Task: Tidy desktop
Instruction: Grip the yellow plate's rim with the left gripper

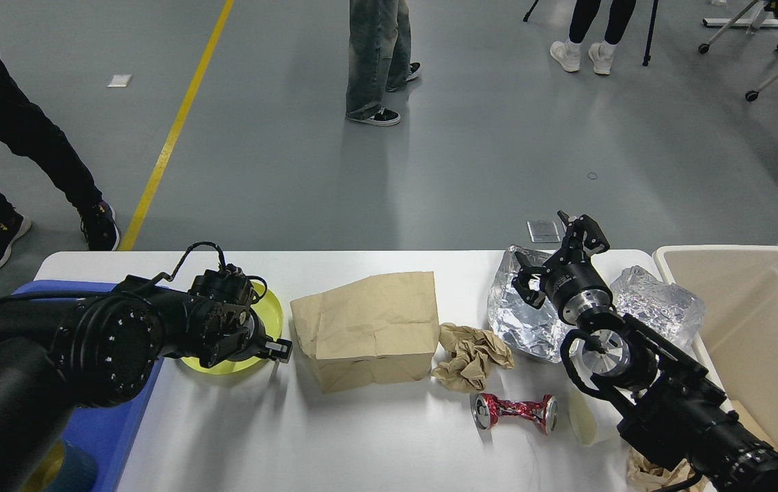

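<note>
While three people cross the grey floor behind it, the desktop spans nearly the whole foreground, white and round-cornered, with a beige bin at its right end and a blue tray at its left. On it lie one brown paper bag, two crinkled foil wraps, one yellow plate, one ball of brown paper, one crushed red can and one pale cup lying on its side. Two black arms reach in. The left arm stretches low across the tray's corner, its left gripper over the near edge of the plate, just beside the bag; it is seen dark and small, and whether it is parted or closed on anything cannot be told. The right arm rises from the lower right corner, its right gripper lifted above the larger foil wrap, fingers spread and holding nothing. What shows of the bin's inside is bare wall and floor. In the tray, something yellow and round shows at the bottom edge, mostly hidden by the left arm. Another scrap of brown paper peeps out under the right arm.
</note>
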Motion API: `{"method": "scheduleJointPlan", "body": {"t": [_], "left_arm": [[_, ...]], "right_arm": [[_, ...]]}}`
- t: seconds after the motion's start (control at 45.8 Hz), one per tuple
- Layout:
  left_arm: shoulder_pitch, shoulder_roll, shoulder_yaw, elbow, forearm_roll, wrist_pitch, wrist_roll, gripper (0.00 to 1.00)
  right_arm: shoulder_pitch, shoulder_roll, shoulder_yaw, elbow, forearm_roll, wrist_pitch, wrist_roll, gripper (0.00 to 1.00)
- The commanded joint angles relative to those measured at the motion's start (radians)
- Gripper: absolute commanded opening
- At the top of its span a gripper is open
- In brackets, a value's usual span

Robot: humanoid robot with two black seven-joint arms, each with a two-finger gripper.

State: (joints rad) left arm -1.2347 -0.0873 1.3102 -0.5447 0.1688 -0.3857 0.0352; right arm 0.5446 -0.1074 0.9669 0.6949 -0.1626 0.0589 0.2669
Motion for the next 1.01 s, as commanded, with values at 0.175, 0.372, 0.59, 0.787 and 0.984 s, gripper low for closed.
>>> {"method": "scheduleJointPlan", "body": {"t": [0.175,0.372,0.59,0.787,0.984], "left_arm": [[0.003,0.001,-0.022,0.0,-0.002,0.01,0.003,0.65],[0.001,0.001,-0.02,0.0,-0.002,0.008,0.002,0.53],[-0.002,0.012,-0.04,0.002,-0.015,0.021,0.002,0.45],[0.001,0.012,-0.083,0.002,-0.015,0.041,0.002,0.33],[0.003,0.012,-0.097,0.009,-0.015,0.042,0.002,0.32]], "right_arm": [[0.0,0.0,0.0,0.0,0.0,-0.001,0.0,1.0],[0.0,0.0,0.001,0.0,0.0,-0.001,0.0,1.0],[0.0,0.0,0.0,0.0,0.0,0.001,0.0,1.0],[0.0,0.0,0.001,0.0,0.0,-0.001,0.0,1.0],[0.0,0.0,0.0,0.0,0.0,-0.001,0.0,1.0]]}}
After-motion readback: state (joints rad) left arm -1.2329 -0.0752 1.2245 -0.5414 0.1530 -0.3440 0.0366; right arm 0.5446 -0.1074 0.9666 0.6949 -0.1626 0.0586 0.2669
